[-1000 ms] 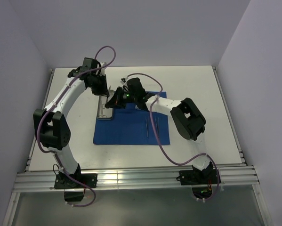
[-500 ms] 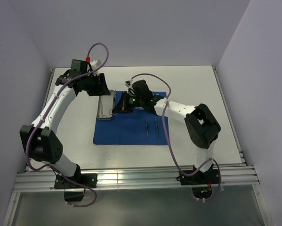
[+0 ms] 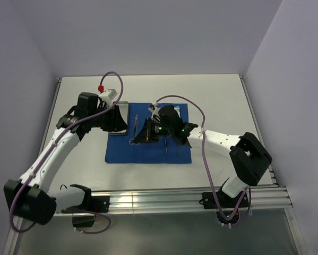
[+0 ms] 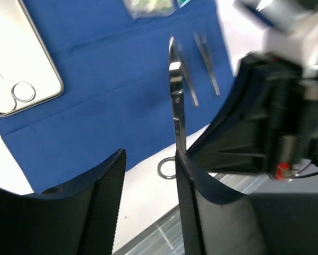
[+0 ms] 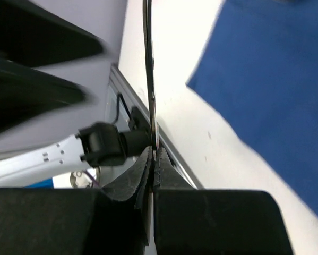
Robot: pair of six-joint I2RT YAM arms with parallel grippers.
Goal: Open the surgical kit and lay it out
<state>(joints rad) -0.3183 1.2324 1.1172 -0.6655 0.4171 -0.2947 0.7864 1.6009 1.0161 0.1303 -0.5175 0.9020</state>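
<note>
One pair of scissors (image 4: 175, 101) is pinched by its handles in the shut right jaws and held above the blue cloth (image 3: 148, 151), near its left edge. The left jaws are parted with nothing between them; the scissors are seen beyond them, by the tray (image 4: 20, 53)
</note>
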